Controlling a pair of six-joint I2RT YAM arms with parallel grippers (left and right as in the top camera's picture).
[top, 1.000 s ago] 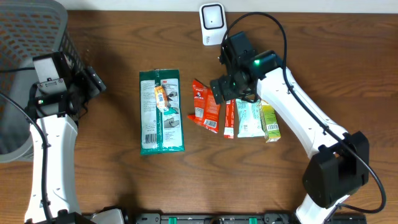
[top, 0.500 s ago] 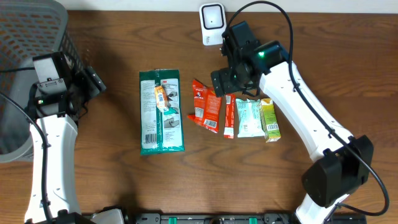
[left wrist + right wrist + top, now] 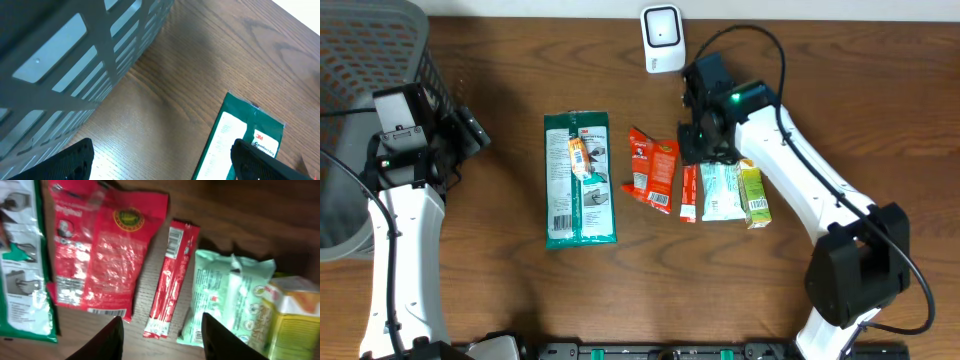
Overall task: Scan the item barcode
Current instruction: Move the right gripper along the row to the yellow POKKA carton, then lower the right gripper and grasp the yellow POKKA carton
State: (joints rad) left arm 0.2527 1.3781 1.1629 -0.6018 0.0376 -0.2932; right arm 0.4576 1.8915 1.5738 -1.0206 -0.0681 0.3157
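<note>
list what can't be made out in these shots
Barcode on the red pouch: right wrist view, blur smears the print.
Whether the right end effector touches the red stick: overhead, the arm hides it.
Yellow box: right wrist view, cut off by the right edge.
Green packet: left wrist view, cut off by the bottom edge.
Basket: overhead, cut off by the left edge.
</note>
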